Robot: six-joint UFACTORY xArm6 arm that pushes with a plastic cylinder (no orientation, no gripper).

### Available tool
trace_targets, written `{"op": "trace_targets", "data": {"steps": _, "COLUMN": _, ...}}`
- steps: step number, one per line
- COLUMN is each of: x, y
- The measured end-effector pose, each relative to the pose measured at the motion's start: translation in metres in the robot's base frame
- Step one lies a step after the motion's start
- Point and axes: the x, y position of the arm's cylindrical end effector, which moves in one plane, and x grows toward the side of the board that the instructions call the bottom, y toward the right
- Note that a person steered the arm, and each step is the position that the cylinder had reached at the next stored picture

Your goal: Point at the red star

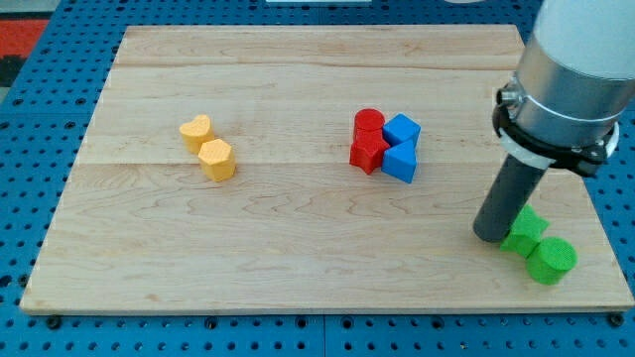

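Note:
The red star (368,152) lies right of the board's middle, touching a red cylinder (369,123) above it and two blue blocks on its right: a blue cube (402,130) and a blue triangular block (401,161). My tip (493,235) is on the board at the view's right, well to the lower right of the red star and apart from that cluster. The tip stands right beside a green block (525,231).
A second green block, a cylinder (551,261), lies at the board's lower right corner. A yellow heart (196,131) and a yellow hexagonal block (216,159) touch each other at the left. The wooden board (298,258) sits on a blue pegboard.

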Motion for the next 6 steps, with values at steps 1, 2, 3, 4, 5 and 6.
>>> {"op": "trace_targets", "data": {"steps": 1, "x": -0.023, "y": -0.010}}
{"op": "trace_targets", "data": {"steps": 2, "x": -0.053, "y": -0.028}}
{"op": "trace_targets", "data": {"steps": 3, "x": -0.054, "y": -0.036}}
{"op": "trace_targets", "data": {"steps": 4, "x": -0.054, "y": -0.037}}
{"op": "trace_targets", "data": {"steps": 5, "x": -0.056, "y": -0.081}}
{"op": "trace_targets", "data": {"steps": 6, "x": -0.058, "y": -0.116}}
